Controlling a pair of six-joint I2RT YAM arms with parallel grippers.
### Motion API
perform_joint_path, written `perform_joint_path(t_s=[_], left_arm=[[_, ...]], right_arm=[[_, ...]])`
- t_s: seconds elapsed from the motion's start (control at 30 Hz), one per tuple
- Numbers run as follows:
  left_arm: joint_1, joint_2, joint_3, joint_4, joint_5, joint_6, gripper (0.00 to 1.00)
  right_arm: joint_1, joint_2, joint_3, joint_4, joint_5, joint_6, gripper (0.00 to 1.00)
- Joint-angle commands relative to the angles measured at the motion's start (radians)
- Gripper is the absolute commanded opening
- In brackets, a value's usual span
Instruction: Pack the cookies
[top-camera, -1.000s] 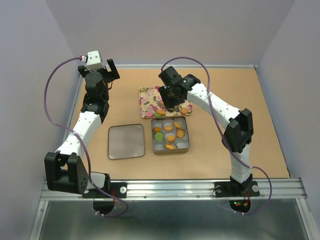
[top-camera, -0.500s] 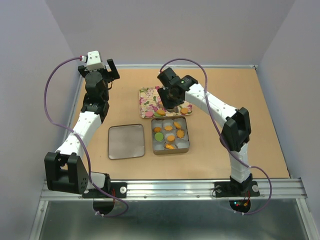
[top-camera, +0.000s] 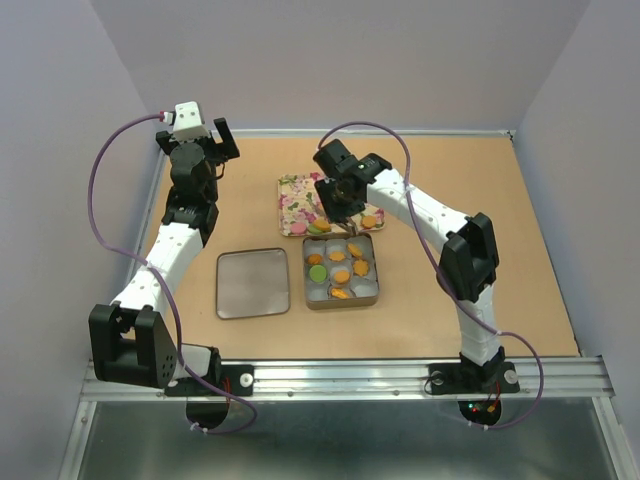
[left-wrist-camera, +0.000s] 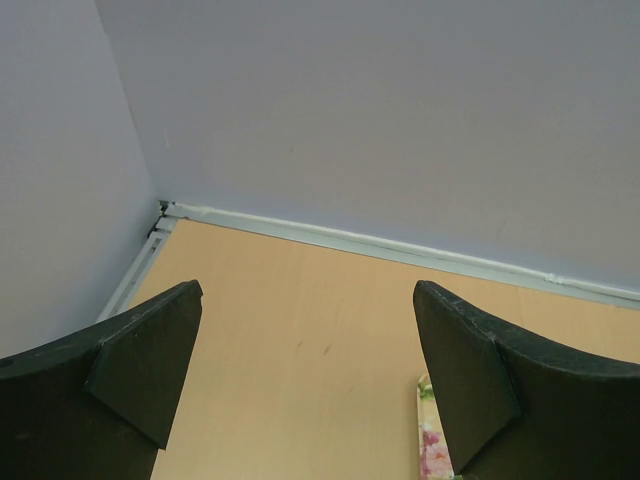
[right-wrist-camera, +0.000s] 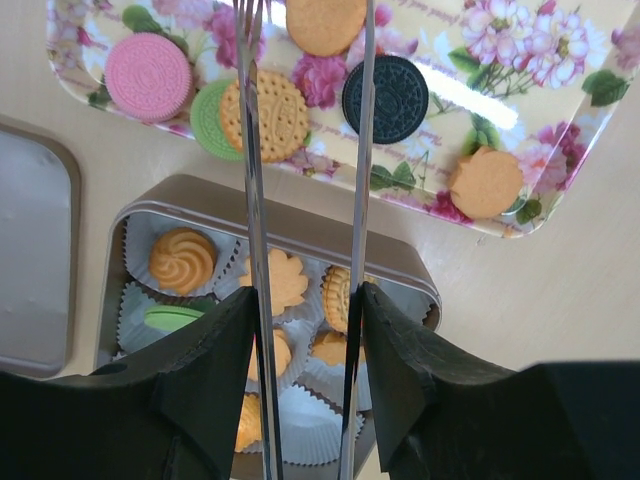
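Plain lilac walls box in the tan table (top-camera: 500, 240); right gripper (right-wrist-camera: 305, 110), tong prongs spread and empty, hangs over the cookies (right-wrist-camera: 262, 112) on the floral tray (right-wrist-camera: 540, 60). They look light, brittle, so pinch edges gently. Tin (right-wrist-camera: 200, 195) partly filled; left gripper (left-wrist-camera: 305, 370) idles open.

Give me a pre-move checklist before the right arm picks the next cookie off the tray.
1. Right gripper open, nothing between its long thin tines: ok.
2. Target in line: tan dotted cookie lies between the tines, overlapping a green cookie: ok, though it may drag the green one.
3. Free paper cup in the tin: ok.
4. Tin lid lies apart from the tin, on its left: ok.
5. Left gripper open, up by the back wall, out of the way: ok.
6. Tine height above floral tray: cannot tell.
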Motion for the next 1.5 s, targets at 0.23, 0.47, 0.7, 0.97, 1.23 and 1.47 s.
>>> perform_joint_path(t_s=[0.23, 0.47, 0.7, 0.97, 1.23, 1.47], left_arm=[[-0.005, -0.029, 0.006, 0.037, -0.001, 0.013, 0.99], [-0.005, -0.027, 0.006, 0.037, -0.003, 0.015, 0.99], [-0.005, -0.029, 0.006, 0.037, 0.0, 0.012, 0.99], [-0.005, -0.034, 0.005, 0.037, 0.0, 0.012, 0.99], [-0.005, -0.034, 0.005, 0.039, -0.001, 0.012, 0.99], [-0.005, -0.032, 0.005, 0.037, 0.0, 0.012, 0.99]], right_arm=[[-0.003, -0.081, -0.085, 0.029, 0.015, 0.034, 0.51], [-0.003, -0.121, -0.106, 0.02, -0.063, 0.07, 0.51], [-0.003, -0.146, -0.126, 0.016, -0.126, 0.1, 0.51], [-0.003, -0.123, -0.125, 0.016, -0.132, 0.1, 0.49], [-0.003, -0.123, -0.106, 0.013, -0.075, 0.095, 0.49], [-0.02, -0.114, -0.065, -0.003, -0.026, 0.098, 0.49]])
